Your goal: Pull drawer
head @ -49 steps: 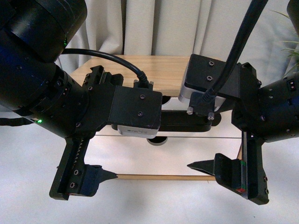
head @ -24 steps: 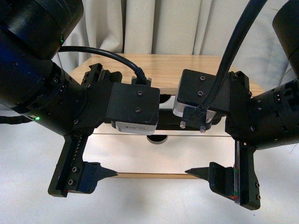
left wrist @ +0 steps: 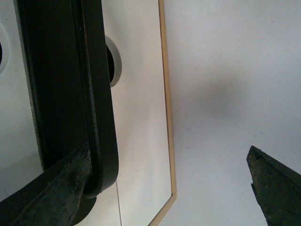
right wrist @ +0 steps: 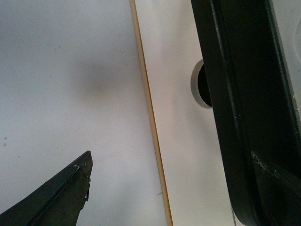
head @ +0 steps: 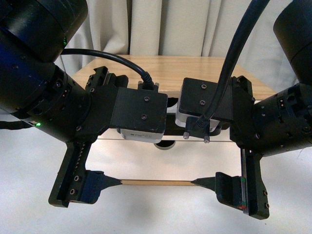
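Gaping wide, the left gripper and right gripper sit at the drawer handle above white floor, curtains behind.

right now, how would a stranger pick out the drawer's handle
Below the light-wood cabinet top is a wide white drawer front. Its long black bar handle lies beside a half-round notch, the only dark strip on that front.

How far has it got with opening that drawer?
The reach looks done: the left gripper and the right gripper are both open, each with one finger up against the black handle. Hooking it is in hand. The pull itself is left. These pictures do not show whether the drawer has come out at all.
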